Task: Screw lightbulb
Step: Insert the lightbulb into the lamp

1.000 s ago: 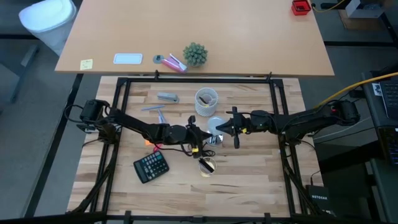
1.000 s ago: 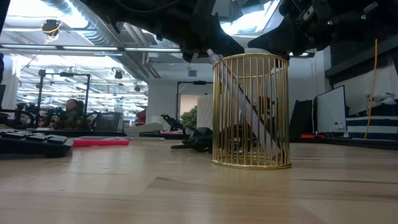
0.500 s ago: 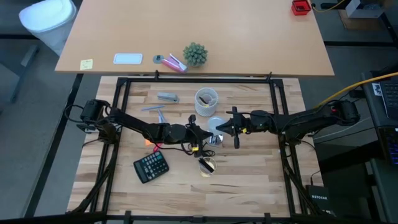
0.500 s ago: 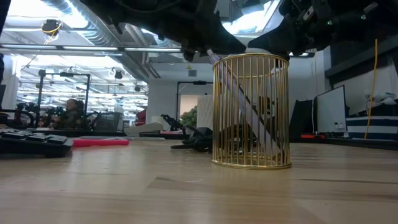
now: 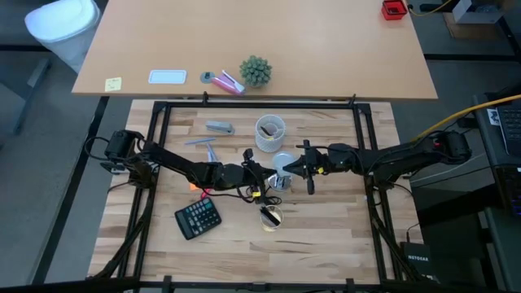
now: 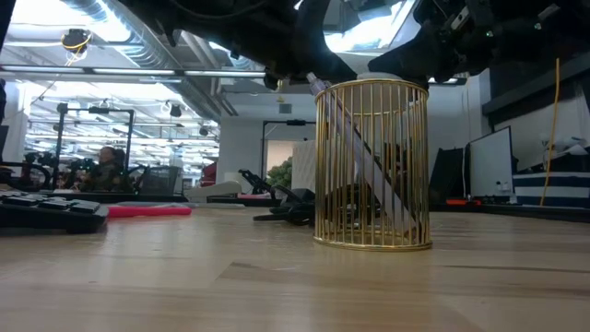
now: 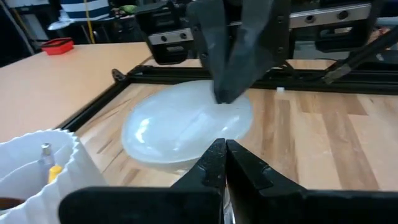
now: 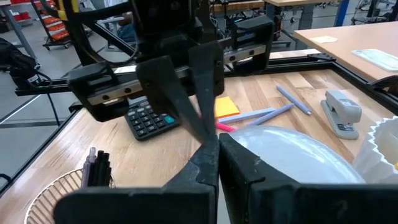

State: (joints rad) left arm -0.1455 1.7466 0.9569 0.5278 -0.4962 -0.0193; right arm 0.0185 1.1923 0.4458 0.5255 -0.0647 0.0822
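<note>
evidently the left gripper (image 7: 225, 152) has its fingers drawn together at the tips, only a hairline slit between them, and nothing is visibly clamped there. the right gripper (image 8: 216, 149) is pinched to the same point, also with nothing seen in it. they meet nose to nose at mid-table, over the white rounded body i take to be the lightbulb (image 7: 180, 127). it sits raised well above the table (image 5: 326, 228), with both sets of tips at or touching its top.

my judgement is that closed tips on smooth curved glass can only push it. the bulb could roll or skid out sideways, and any twist would slip instead of turning the thread. the two arms are also close enough to knock each other.

a silvery piece (image 5: 282, 183), perhaps the socket, sits just beside the bulb towards the near edge. a fluted white cup (image 5: 270, 130) stands near on the far side, and a gold wire holder (image 6: 372, 164) on the near side. the calculator (image 5: 198, 218), stapler (image 8: 341, 111) and pens (image 8: 261, 114) lie farther left, clear of the work.
</note>
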